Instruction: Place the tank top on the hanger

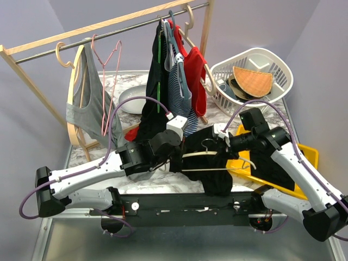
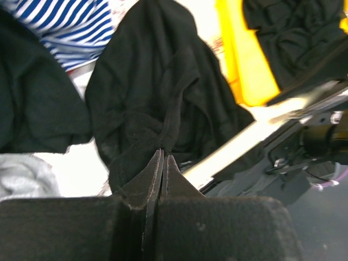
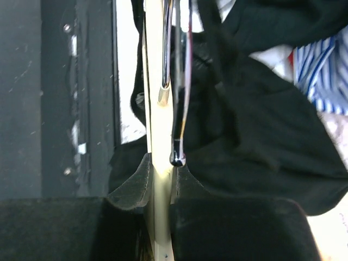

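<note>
The black tank top [image 1: 213, 179] hangs limp over the pale cream hanger [image 1: 202, 154] at the table's front centre, above the arms' base bar. My left gripper [image 1: 177, 149] is shut on a bunched fold of the tank top [image 2: 157, 81]; its tips [image 2: 164, 155] pinch the fabric. My right gripper [image 1: 226, 139] is shut on the hanger [image 3: 157, 125], with the cream wood standing between its fingers [image 3: 137, 179]. The dark metal hook [image 3: 167, 49] runs along the wood. Black fabric [image 3: 255, 125] covers the hanger's right side, and the hanger's bar [image 2: 244, 144] crosses over the cloth.
A wooden clothes rack [image 1: 109, 24] spans the back with a grey tank top [image 1: 87, 103], a pink wire hanger [image 1: 109, 70], and black, striped [image 1: 179, 87] and red garments. A white basket [image 1: 253, 76] stands back right. A yellow bin [image 1: 304, 157] holding dark cloth lies right.
</note>
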You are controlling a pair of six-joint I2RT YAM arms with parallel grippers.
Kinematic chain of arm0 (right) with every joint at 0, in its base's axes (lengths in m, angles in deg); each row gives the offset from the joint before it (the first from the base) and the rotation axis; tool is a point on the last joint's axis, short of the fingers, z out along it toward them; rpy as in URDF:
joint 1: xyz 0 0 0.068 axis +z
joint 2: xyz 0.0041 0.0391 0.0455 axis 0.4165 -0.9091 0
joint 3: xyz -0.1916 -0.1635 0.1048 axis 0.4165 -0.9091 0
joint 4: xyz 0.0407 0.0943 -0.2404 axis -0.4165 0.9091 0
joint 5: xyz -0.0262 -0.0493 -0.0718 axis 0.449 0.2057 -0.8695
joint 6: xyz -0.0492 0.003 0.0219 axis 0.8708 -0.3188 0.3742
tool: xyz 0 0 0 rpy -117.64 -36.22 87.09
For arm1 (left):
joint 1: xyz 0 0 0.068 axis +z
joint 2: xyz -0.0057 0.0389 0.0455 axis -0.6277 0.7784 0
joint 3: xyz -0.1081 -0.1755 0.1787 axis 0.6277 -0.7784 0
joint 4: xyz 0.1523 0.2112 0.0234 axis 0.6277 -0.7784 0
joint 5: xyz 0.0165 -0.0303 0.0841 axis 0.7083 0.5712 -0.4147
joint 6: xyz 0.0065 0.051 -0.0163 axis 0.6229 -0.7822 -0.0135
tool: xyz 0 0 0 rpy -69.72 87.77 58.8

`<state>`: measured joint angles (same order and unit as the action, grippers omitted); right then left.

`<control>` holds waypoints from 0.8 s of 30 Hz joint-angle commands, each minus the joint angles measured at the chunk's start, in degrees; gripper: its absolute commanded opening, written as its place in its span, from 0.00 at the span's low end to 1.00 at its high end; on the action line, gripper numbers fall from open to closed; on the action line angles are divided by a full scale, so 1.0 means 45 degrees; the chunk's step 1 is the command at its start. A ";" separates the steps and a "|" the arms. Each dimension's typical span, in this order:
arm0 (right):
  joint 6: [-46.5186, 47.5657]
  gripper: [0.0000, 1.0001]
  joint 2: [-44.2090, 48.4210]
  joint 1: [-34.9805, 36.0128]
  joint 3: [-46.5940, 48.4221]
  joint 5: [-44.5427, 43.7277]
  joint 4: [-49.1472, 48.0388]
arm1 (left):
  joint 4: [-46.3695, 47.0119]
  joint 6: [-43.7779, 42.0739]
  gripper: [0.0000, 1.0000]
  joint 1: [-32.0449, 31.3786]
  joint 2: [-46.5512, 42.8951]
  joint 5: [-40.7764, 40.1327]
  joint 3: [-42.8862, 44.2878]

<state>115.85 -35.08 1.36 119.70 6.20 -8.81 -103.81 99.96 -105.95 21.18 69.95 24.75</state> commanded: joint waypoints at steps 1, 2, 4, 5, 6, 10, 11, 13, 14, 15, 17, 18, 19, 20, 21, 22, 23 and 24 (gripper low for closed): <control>-0.0335 0.01 0.0040 0.0165 -0.0072 0.0800 -0.1965 | 0.0017 -0.0603 0.00 0.0080 0.0122 0.0730 0.0735; -0.0335 0.01 0.0080 0.0165 -0.0092 0.0819 -0.2084 | -0.0139 -0.0681 0.00 0.0080 -0.0033 0.0809 0.0755; -0.0413 0.01 0.0197 0.0165 -0.0150 0.0645 -0.2416 | -0.0354 -0.0857 0.02 0.0099 -0.0248 0.1101 0.0697; -0.0413 0.01 0.0236 0.0165 -0.0208 0.0605 -0.2476 | -0.0626 -0.1013 0.14 0.0119 -0.0540 0.1161 0.0658; -0.0375 0.01 0.0294 0.0165 -0.0364 0.0566 -0.2515 | -0.0783 -0.1130 0.22 0.0100 -0.0697 0.1239 0.0600; -0.0355 0.01 0.0588 0.0165 -0.1085 0.0507 -0.3099 | -0.1447 -0.1911 0.76 0.0099 -0.1829 0.1571 0.0248; -0.0355 0.01 0.0704 0.0165 -0.1204 0.0565 -0.3198 | -0.1681 -0.2145 0.90 0.0119 -0.2334 0.1707 0.0170; -0.0316 0.01 0.0783 0.0184 -0.1496 0.0604 -0.3471 | -0.1897 -0.2750 0.98 0.0119 -0.2825 0.1728 0.0169; -0.0238 0.01 0.0822 0.0165 -0.1575 0.0721 -0.3472 | -0.2053 -0.3004 0.99 0.0119 -0.3292 0.1805 0.0169; 0.0033 0.01 0.0861 0.0165 -0.1615 0.0896 -0.3414 | -0.2112 -0.3258 0.99 0.0119 -0.3529 0.2019 0.0169; 0.0776 0.01 0.0881 0.0165 -0.1635 0.1480 -0.3044 | -0.2249 -0.4233 0.99 0.0138 -0.4055 0.2293 0.0092; 0.1165 0.01 0.0784 0.0184 -0.1615 0.1657 -0.2772 | -0.2269 -0.4623 0.99 0.0138 -0.4194 0.2913 0.0014; 0.2078 0.01 0.0706 0.0165 -0.1557 0.1891 -0.2151 | -0.2230 -0.5459 0.99 0.0138 -0.4272 0.3287 -0.0084; 0.2512 0.01 0.0589 0.0165 -0.1460 0.2300 -0.1816 | -0.2172 -0.5951 0.99 0.0138 -0.4408 0.3716 -0.0375; 0.2787 0.01 0.0491 0.0165 -0.1304 0.2478 -0.1561 | -0.2113 -0.6342 0.99 0.0119 -0.4410 0.4087 -0.0532; 0.3505 0.01 0.0239 0.0165 -0.1187 0.2673 -0.0978 | -0.2016 -0.6752 0.99 0.0119 -0.4429 0.5019 -0.0727; 0.4015 0.01 0.0101 0.0146 -0.1089 0.3081 -0.0586 | -0.1744 -0.7549 0.99 0.0119 -0.4391 0.5299 -0.1135; 0.4330 0.01 -0.0016 0.0165 -0.0856 0.3220 -0.0311 | -0.1568 -0.7789 0.99 0.0138 -0.4352 0.5650 -0.1332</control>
<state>123.96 -32.93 1.91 112.86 11.93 -17.70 -111.70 77.12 -105.36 0.70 84.07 23.65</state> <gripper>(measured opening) 0.139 0.985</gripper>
